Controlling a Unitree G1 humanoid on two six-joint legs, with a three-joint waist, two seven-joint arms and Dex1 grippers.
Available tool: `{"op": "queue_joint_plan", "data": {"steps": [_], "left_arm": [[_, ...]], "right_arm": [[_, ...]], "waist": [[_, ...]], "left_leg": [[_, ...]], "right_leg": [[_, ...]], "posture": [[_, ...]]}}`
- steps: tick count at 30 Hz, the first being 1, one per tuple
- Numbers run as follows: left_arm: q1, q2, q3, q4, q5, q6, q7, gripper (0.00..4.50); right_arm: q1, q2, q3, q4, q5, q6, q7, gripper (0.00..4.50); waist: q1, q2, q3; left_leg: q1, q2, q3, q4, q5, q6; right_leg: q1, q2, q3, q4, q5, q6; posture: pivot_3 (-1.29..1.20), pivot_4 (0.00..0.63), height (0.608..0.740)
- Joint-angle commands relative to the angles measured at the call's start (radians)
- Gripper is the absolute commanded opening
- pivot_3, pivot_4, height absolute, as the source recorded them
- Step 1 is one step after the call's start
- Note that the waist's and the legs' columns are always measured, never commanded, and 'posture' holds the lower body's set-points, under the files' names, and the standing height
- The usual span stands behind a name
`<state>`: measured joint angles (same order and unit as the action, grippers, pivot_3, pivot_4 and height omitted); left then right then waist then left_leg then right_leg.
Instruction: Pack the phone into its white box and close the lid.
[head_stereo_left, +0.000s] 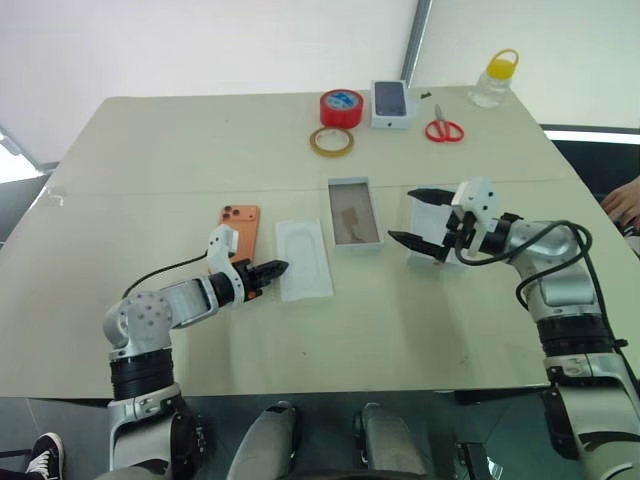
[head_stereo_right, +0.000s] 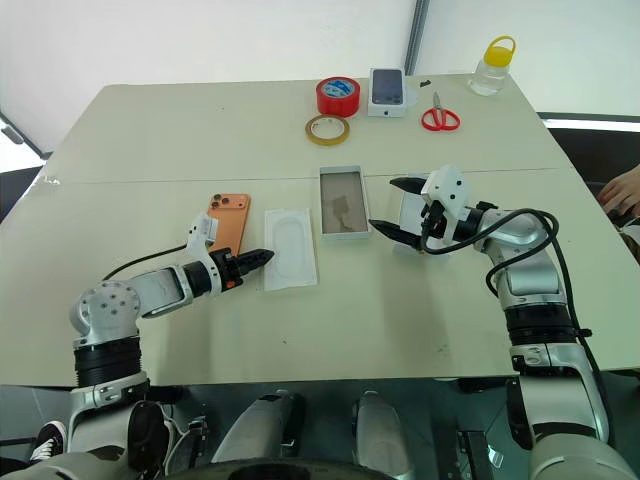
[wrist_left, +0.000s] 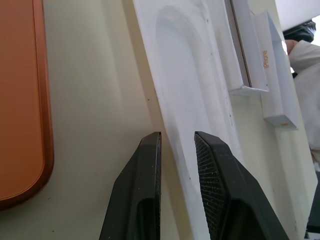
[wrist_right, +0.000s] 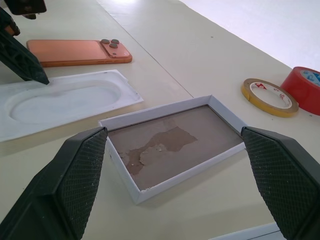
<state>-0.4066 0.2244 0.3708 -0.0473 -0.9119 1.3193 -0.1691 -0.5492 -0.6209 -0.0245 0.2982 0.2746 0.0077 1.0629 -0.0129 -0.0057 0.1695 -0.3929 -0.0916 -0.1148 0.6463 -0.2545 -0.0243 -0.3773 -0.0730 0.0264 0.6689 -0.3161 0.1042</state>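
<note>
The orange phone (head_stereo_left: 240, 230) lies camera side up on the table, left of centre. Beside it on the right is a thin white insert tray (head_stereo_left: 303, 258). My left gripper (head_stereo_left: 272, 270) is down at the tray's left edge, its fingers (wrist_left: 150, 165) closing on the tray's rim. The white box (head_stereo_left: 354, 213), open and brown-lined, sits right of the tray. The lid (head_stereo_left: 428, 222) lies right of the box. My right gripper (head_stereo_left: 402, 214) hovers over the lid, wide open and holding nothing, pointing toward the box (wrist_right: 172, 145).
At the table's far side are a red tape roll (head_stereo_left: 341, 107), a yellow tape ring (head_stereo_left: 331, 141), a smaller white box with a dark phone picture (head_stereo_left: 391, 103), red scissors (head_stereo_left: 444, 128) and a yellow-capped bottle (head_stereo_left: 495, 80). A person's hand (head_stereo_left: 625, 205) rests at the right edge.
</note>
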Motion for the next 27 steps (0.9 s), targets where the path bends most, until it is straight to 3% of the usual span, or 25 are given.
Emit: {"op": "queue_joint_plan", "data": {"steps": [1, 4, 8, 20, 27], "left_arm": [[-0.007, -0.006, 0.009, 0.006, -0.007, 0.012, 0.007, 1.13], [-0.004, -0.001, -0.007, 0.005, -0.001, 0.022, -0.001, 1.13], [-0.004, -0.002, -0.009, 0.015, 0.010, 0.028, 0.007, 0.05], [-0.069, -0.018, 0.133, -0.007, -0.076, -0.007, 0.036, 0.05], [-0.095, -0.017, 0.203, 0.013, -0.141, 0.008, 0.079, 0.05]], "right_arm": [[-0.012, -0.002, -0.010, -0.037, -0.006, -0.022, -0.012, 4.50], [-0.015, 0.000, -0.009, -0.041, -0.008, -0.020, -0.013, 4.50], [-0.019, 0.006, -0.008, -0.052, -0.010, -0.019, -0.013, 4.50], [-0.015, 0.040, 0.071, -0.041, -0.035, 0.015, 0.025, 4.50], [-0.129, 0.101, 0.191, 0.141, -0.155, -0.092, 0.057, 4.50]], "waist": [[0.000, 0.000, 0.000], [0.000, 0.000, 0.000], [0.000, 0.000, 0.000], [-0.003, -0.001, 0.001], [-0.002, -0.001, 0.001]], "left_leg": [[0.000, 0.000, 0.000, 0.000, 0.000, 0.000], [0.000, 0.000, 0.000, 0.000, 0.000, 0.000], [0.000, 0.000, 0.000, 0.000, 0.000, 0.000], [0.000, 0.000, 0.000, 0.000, 0.000, 0.000], [0.000, 0.001, 0.000, 0.000, 0.001, -0.001]], "right_leg": [[0.000, 0.000, 0.000, 0.000, 0.000, 0.000], [0.000, 0.000, 0.000, 0.000, 0.000, 0.000], [0.000, 0.000, 0.000, 0.000, 0.000, 0.000], [0.000, 0.000, 0.000, 0.000, 0.000, 0.000], [-0.001, 0.001, 0.000, 0.000, 0.000, 0.000]], "posture": [[0.00, 0.150, 0.740], [0.00, 0.150, 0.740], [0.00, 0.150, 0.740], [0.00, 0.150, 0.740], [0.00, 0.150, 0.740]]}}
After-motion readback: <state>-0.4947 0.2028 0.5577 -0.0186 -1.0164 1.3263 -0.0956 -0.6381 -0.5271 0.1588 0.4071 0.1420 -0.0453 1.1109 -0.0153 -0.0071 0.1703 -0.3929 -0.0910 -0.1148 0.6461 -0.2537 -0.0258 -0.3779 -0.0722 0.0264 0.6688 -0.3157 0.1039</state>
